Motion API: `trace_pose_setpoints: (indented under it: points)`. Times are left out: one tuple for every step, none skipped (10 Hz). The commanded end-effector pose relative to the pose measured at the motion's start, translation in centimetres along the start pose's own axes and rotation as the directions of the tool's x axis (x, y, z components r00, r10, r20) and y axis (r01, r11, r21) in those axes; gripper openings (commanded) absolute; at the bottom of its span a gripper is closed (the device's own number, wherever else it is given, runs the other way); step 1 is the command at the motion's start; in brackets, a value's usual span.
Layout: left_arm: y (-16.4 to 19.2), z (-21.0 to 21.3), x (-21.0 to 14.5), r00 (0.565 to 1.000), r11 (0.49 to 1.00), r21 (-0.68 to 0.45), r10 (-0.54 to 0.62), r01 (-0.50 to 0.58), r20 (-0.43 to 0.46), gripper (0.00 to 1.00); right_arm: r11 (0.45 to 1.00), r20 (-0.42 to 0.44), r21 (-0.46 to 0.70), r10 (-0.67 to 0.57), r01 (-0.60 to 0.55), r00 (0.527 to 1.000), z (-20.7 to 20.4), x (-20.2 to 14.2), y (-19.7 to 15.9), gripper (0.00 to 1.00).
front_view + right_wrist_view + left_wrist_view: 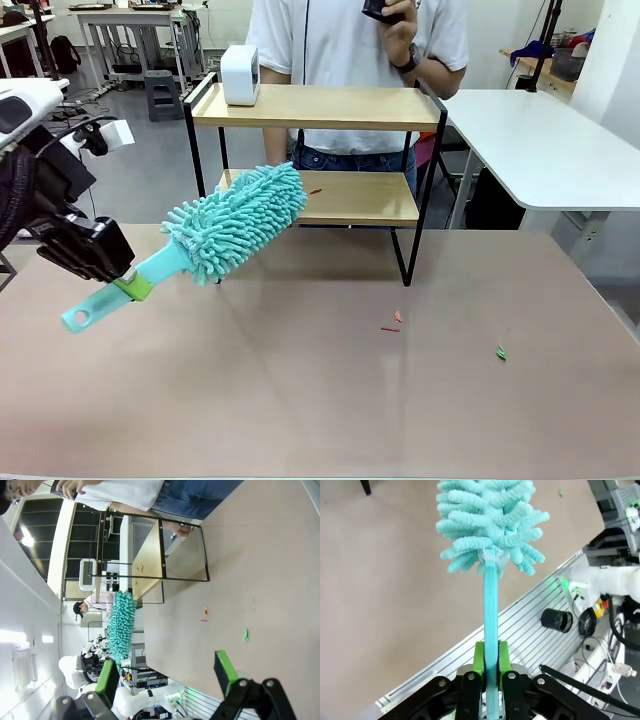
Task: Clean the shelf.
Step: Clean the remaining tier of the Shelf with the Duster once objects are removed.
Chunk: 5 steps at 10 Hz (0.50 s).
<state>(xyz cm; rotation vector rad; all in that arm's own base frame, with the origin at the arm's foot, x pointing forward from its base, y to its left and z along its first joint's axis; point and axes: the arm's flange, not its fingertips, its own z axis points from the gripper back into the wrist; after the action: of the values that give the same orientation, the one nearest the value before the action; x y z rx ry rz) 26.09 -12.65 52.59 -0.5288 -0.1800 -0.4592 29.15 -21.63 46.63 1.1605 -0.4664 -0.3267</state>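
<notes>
The shelf (320, 106) is a two-tier wooden rack in a black frame at the far middle of the tan table. My left gripper (128, 283) is shut on the handle of a teal fluffy duster (236, 222). The duster head reaches the left end of the lower board (360, 200). In the left wrist view the green pads (479, 659) clamp the teal handle (490, 610) below the fluffy head (490, 522). My right gripper (167, 672) stands open with nothing between its fingers, and the shelf (150, 550) and duster (121, 625) lie far beyond it.
A white box-like device (240, 75) stands on the shelf's top board at its left end. Small red scraps (392, 322) and a green scrap (501, 352) lie on the table. A red speck (315, 191) lies on the lower board. A person (355, 45) stands behind the shelf holding a dark object.
</notes>
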Motion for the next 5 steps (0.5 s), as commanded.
trace_pose_setpoints:
  points:
    - [-0.3, -0.7, 1.4, 0.997, 0.999, 0.026, 0.042, -0.044, 0.062, 0.12, 0.999, 0.015, 0.022, 0.027, -0.027, 1.0, -0.1, 0.1, 0.0, 1.0]
    - [-0.3, -0.6, 2.5, 0.996, 0.999, 0.013, 0.048, -0.049, 0.072, 0.12, 0.999, 0.015, 0.022, 0.027, -0.027, 1.0, -0.1, 0.1, 0.0, 1.0]
    - [-0.2, -0.6, 3.3, 0.994, 0.997, 0.024, 0.07, -0.073, 0.089, 0.12, 0.999, 0.015, 0.022, 0.027, -0.027, 1.0, -0.1, 0.1, 0.0, 1.0]
    - [0.1, -0.9, 4.3, 0.989, 0.991, 0.051, 0.118, -0.123, 0.091, 0.12, 0.999, 0.015, 0.022, 0.027, -0.027, 1.0, -0.1, 0.1, 0.0, 1.0]
    - [0.2, -1.2, 5.2, 0.979, 0.983, 0.067, 0.161, -0.17, 0.122, 0.12, 0.999, 0.015, 0.022, 0.027, -0.027, 1.0, -0.1, 0.1, 0.0, 1.0]
